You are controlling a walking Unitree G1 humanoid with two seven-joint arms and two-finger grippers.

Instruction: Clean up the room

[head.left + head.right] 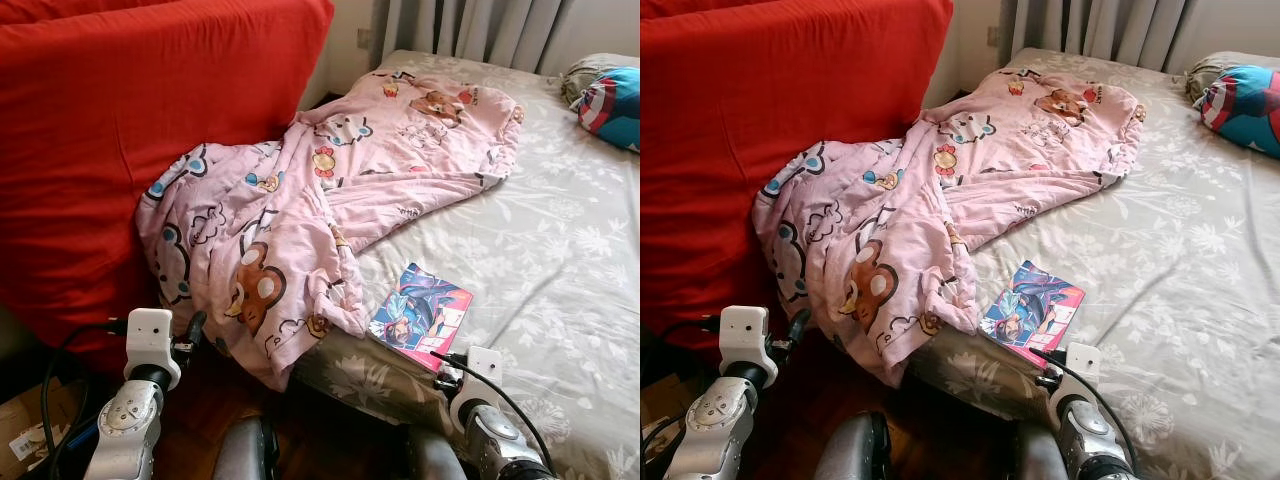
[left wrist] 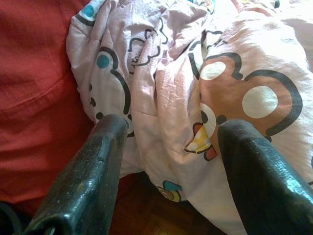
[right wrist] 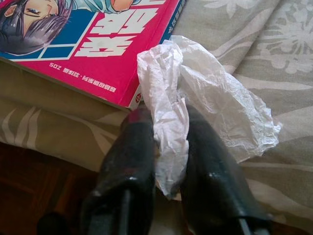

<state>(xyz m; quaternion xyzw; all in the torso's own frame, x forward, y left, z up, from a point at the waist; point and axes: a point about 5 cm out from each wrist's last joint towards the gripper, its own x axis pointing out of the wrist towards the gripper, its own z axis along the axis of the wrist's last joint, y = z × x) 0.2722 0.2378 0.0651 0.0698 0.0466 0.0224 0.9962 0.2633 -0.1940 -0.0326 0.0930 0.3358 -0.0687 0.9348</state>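
I am observing the right gripper (image 3: 168,147) clenching a crumpled white tissue (image 3: 205,98) beside the pink comic book (image 3: 93,44); light, soft, tear-prone. Left gripper (image 2: 166,161) is hanging released.

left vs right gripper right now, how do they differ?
Left gripper is open, its fingers spread with nothing between them; right gripper is shut on a crumpled white tissue.
Left gripper faces the pink cartoon blanket hanging off the bed beside the red cover; right gripper sits at the bed edge next to the comic book.
Both are held near the bed's side, the left higher than the right.
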